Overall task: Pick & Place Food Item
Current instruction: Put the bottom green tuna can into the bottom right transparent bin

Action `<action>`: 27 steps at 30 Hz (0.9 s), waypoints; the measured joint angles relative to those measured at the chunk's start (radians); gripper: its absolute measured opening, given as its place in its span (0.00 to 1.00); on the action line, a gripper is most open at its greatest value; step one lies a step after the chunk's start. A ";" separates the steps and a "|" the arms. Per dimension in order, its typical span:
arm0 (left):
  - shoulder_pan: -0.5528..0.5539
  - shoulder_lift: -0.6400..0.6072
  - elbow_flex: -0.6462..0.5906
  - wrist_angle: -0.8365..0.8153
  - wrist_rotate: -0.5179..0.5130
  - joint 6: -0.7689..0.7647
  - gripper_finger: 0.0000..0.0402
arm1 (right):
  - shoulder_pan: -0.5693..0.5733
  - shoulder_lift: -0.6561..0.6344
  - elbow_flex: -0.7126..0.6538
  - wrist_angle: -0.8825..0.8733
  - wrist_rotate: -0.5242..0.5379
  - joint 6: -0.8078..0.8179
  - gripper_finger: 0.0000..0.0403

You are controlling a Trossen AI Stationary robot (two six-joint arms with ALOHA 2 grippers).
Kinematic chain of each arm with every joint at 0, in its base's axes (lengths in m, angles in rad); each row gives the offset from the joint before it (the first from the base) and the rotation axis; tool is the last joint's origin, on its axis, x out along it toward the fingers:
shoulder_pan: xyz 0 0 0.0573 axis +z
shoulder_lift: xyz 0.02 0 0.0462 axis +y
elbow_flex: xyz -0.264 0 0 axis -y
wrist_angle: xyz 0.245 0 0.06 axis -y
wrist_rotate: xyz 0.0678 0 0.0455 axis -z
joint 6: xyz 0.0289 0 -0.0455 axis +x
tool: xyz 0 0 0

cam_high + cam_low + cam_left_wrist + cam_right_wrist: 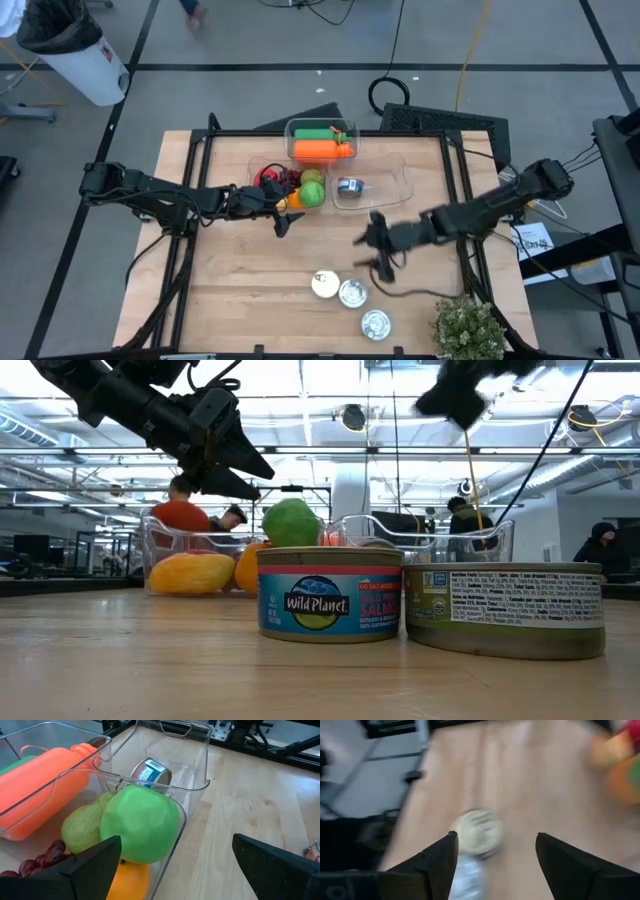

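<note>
Three food cans (350, 298) stand on the wooden table near its front edge. In the low view two of them, a blue-labelled salmon can (328, 592) and a green-labelled can (505, 605), stand side by side. Another can (349, 187) lies inside the right clear bin (400, 180). The left clear bin (180, 827) holds a green apple (140, 822), a pear (85, 827), an orange fruit (131, 881) and red grapes (35, 865). My left gripper (287, 216) hangs open just near of that bin. My right gripper (378, 252) is open above the table, between the bins and the cans, holding nothing; one can (476, 837) shows blurred beyond its fingers.
A third clear bin (322, 128) at the far edge holds an orange bottle (318, 150) and something green. A potted plant (468, 330) stands at the near right corner. Bare wood lies at the table's near left. People show in the room behind.
</note>
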 joint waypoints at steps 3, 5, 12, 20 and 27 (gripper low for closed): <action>0.000 0.000 0.000 -0.001 0.000 0.000 0.98 | 0.129 0.019 0.000 0.001 0.014 0.138 0.63; 0.000 0.000 0.000 0.000 0.000 0.000 0.98 | 0.218 0.044 0.000 -0.002 0.069 0.209 0.63; 0.000 0.000 0.000 0.000 0.000 -0.001 0.98 | 0.398 0.202 0.000 0.000 0.211 0.491 0.61; 0.000 0.000 0.000 0.000 -0.001 -0.025 0.98 | 0.435 0.331 0.000 -0.056 0.180 0.618 0.61; 0.000 0.000 0.000 0.000 -0.001 -0.025 0.98 | 0.426 0.355 0.002 -0.194 0.182 0.680 0.61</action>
